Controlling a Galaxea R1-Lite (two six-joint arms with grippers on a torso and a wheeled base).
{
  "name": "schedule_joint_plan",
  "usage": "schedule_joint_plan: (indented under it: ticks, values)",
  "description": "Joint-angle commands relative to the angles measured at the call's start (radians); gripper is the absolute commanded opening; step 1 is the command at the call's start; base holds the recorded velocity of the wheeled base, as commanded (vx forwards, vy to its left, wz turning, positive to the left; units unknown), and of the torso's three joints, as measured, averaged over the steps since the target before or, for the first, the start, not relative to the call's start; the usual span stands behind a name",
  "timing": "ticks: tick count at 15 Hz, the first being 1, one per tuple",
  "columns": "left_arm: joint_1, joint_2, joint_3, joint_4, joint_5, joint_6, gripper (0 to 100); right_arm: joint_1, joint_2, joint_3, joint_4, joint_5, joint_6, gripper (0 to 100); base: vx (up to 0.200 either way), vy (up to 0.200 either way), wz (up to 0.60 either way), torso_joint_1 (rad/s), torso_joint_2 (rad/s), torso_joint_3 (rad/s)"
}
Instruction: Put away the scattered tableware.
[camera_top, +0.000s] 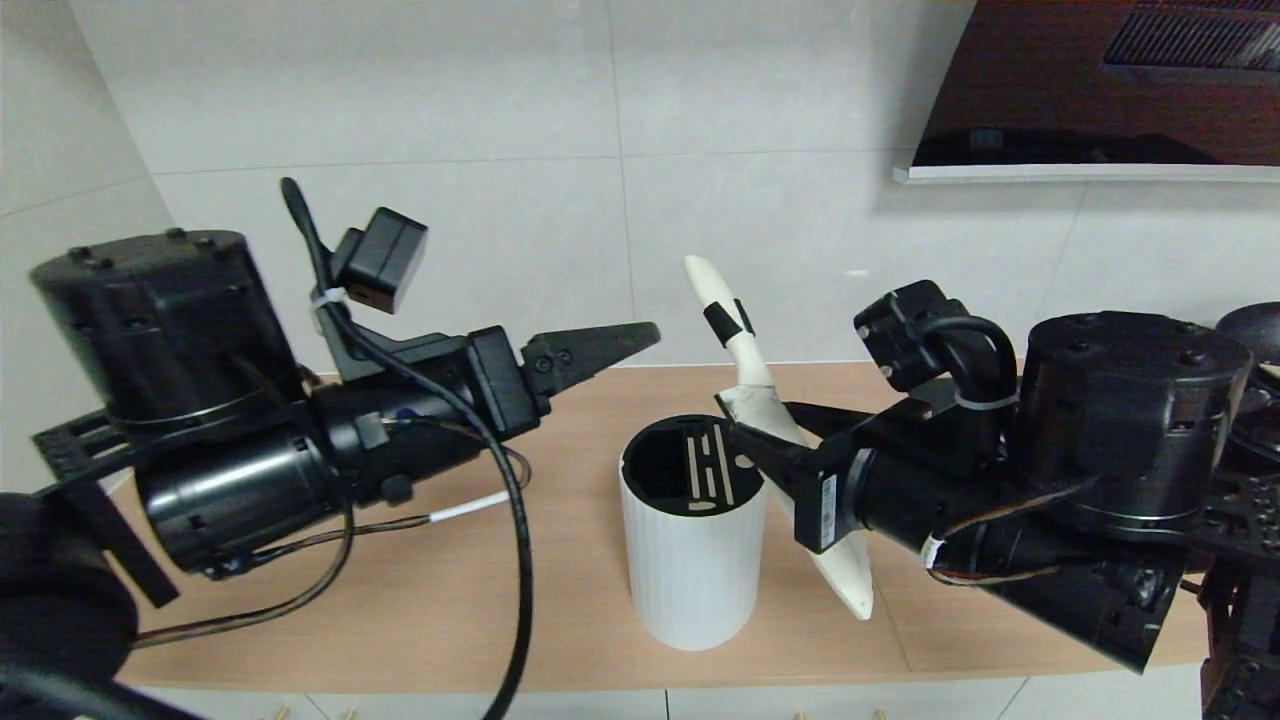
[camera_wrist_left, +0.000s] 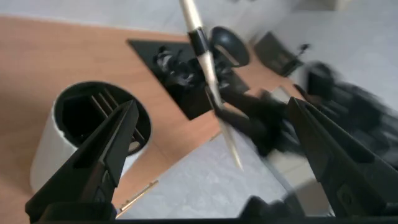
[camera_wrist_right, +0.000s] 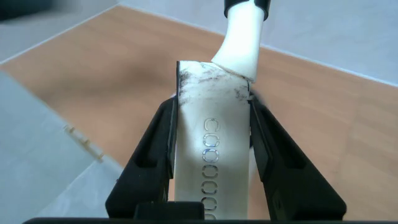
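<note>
Wooden counter (camera_top: 430, 600) carries a white ribbed holder (camera_top: 690, 560), standing upright, with a black slotted insert in its mouth. Right gripper (camera_top: 748, 428) is clamped on the flat blade of a white utensil (camera_top: 745, 345). The utensil is held tilted, its black-banded handle pointing up toward the wall and its tip pointing down just beside the holder's right side. Left gripper (camera_top: 625, 345) hangs above the counter left of the holder, fingers spread apart, gripping nothing
</note>
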Motion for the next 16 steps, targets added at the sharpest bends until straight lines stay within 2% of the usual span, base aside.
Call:
schedule_joint_plan:
  ticks: [1,4,7,12,16]
  values:
    - [-0.036,0.134,-0.051,-0.045,0.004,0.003,100,0.032,0.015,0.0,-0.001,0.001,0.008,0,0.0,0.0,0.0,0.0,0.0,0.0]
    - [-0.037,0.201,-0.097,-0.05,0.007,0.003,100,0.036,0.015,0.003,-0.001,-0.001,0.009,0,0.0,0.0,0.0,0.0,0.0,0.0]
    - [-0.037,0.204,-0.105,-0.054,0.01,0.003,100,0.056,0.023,0.003,-0.001,-0.002,0.017,0,0.0,0.0,0.0,0.0,0.0,0.0]
    - [-0.037,0.246,-0.109,-0.14,0.021,0.003,100,0.074,0.028,0.007,-0.002,-0.004,0.022,0,0.0,0.0,0.0,0.0,0.0,0.0]
    - [-0.04,0.236,-0.108,-0.142,0.023,0.003,100,0.079,0.034,0.01,-0.001,-0.004,0.023,0,0.0,0.0,0.0,0.0,0.0,0.0]
